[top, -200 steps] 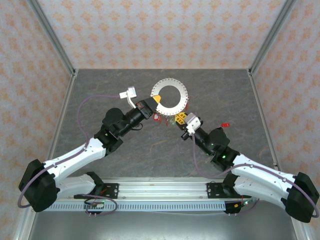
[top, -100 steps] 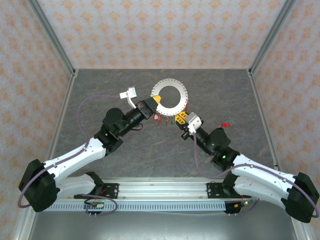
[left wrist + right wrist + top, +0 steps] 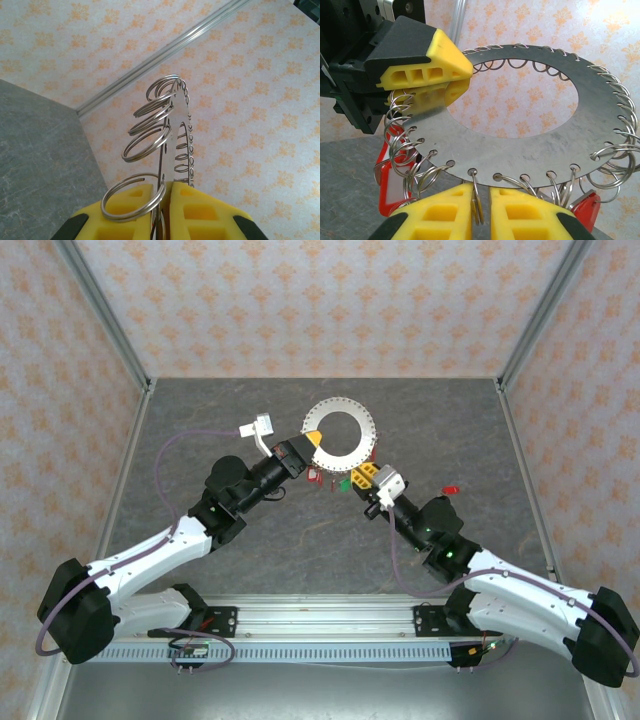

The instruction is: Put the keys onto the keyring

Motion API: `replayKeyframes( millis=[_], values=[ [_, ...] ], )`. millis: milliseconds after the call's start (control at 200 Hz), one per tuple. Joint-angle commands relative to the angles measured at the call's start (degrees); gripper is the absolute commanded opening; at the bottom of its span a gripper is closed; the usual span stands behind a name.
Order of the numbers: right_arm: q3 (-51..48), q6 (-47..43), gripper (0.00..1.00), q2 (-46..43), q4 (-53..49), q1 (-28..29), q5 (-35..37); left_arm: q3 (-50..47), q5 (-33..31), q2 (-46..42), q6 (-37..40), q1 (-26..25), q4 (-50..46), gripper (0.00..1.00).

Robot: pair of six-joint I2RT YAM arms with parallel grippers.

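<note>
— Two tools meet at the keyring [image 3: 535, 150]: why?
— Left tool [image 3: 166, 186] clenches its rim, I think to steady it above the counter [image 3: 200, 420]. Right tool [image 3: 481, 190] straddles one small loop [image 3: 476, 200]; its grip I cannot tell. Red keys [image 3: 390, 187] hang below.

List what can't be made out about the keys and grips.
- Key count: top view, the keys are too small, bunched against the keyring.
- Right wrist view: the right gripper and the bottom edge cut off the keys.
- Whether that gripper pinches the wire loop between its fingers: unclear.
</note>
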Motion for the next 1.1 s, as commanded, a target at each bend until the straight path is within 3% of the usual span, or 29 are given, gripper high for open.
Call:
replayKeyframes(
  millis=[0, 155, 541, 786, 1096],
  values=[
    [-0.6, 0.2, 0.14, -1.0, 0.1, 0.3, 0.1, 1.0, -0.8, -0.5, -0.4, 0.4, 2.5, 0.0],
    [-0.6, -0.3, 0.09, -0.8, -0.4, 0.3, -0.2, 0.9, -0.8, -0.6, -0.4, 0.4, 2.5, 0.0],
    [-0.7, -0.4, 0.12, -0.6, -0.8, 0.3, 0.3, 1.0, -0.8, -0.6, -0.3, 0.4, 2.3, 0.0],
    [-0.4, -0.2, 0.0, -0.8, -0.8, 0.3, 1.2, 1.0, -1.2, -0.6, -0.3, 0.4, 1.9, 0.0],
    [1.3, 2.6, 0.0, -0.2, 0.3, 0.4, 0.1, 1.1, -5.8, -0.2, -2.5, 0.4, -6.1, 0.0]
  ],
)
